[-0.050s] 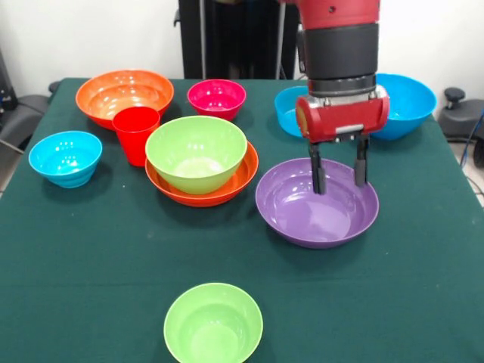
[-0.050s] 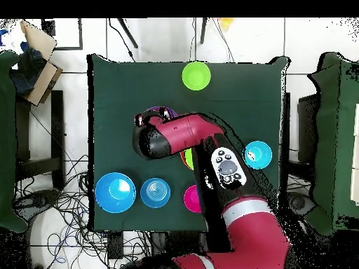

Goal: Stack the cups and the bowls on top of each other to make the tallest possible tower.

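Observation:
My gripper hangs open above the wide purple bowl, with nothing between its fingers. The tower is a green bowl nested in a wide orange bowl, left of the purple one. The red cup stands upright against the tower's left side. A second green bowl sits alone near the front edge. In the overhead view the gripper is in plain sight, and only a sliver of the purple bowl shows.
At the back stand another orange bowl, a magenta bowl, a small blue bowl and a large blue bowl behind the arm. One more blue bowl sits at the left edge of the green tablecloth.

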Motion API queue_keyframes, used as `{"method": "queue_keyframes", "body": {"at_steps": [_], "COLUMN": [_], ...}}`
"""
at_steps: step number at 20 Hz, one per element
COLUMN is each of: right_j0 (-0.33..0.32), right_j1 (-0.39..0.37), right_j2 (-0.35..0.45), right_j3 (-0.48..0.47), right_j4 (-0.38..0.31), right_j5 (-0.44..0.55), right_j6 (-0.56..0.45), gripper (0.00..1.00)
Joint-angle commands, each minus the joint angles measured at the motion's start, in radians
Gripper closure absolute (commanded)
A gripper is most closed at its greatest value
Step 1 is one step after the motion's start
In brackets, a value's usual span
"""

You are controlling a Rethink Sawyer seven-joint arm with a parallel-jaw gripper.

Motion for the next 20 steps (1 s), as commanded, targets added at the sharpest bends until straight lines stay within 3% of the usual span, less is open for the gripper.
{"method": "queue_keyframes", "body": {"at_steps": [1,3,13,15,18,20], "right_j0": [0.055,0.058,0.079,0.082,0.102,0.107], "right_j1": [0.103,0.116,0.132,0.132,0.117,0.094], "right_j2": [-0.045,-0.046,-0.072,-0.08,-0.115,-0.122], "right_j3": [-0.064,-0.073,-0.082,-0.077,-0.075,-0.06], "right_j4": [-0.089,-0.098,-0.073,-0.064,-0.025,-0.021], "right_j5": [-0.175,-0.253,-0.297,-0.285,-0.152,-0.131], "right_j6": [0.079,0.077,0.052,0.053,0.041,0.037], "gripper": [0.0,0.0,0.0,0.0,0.0,0.0]}}
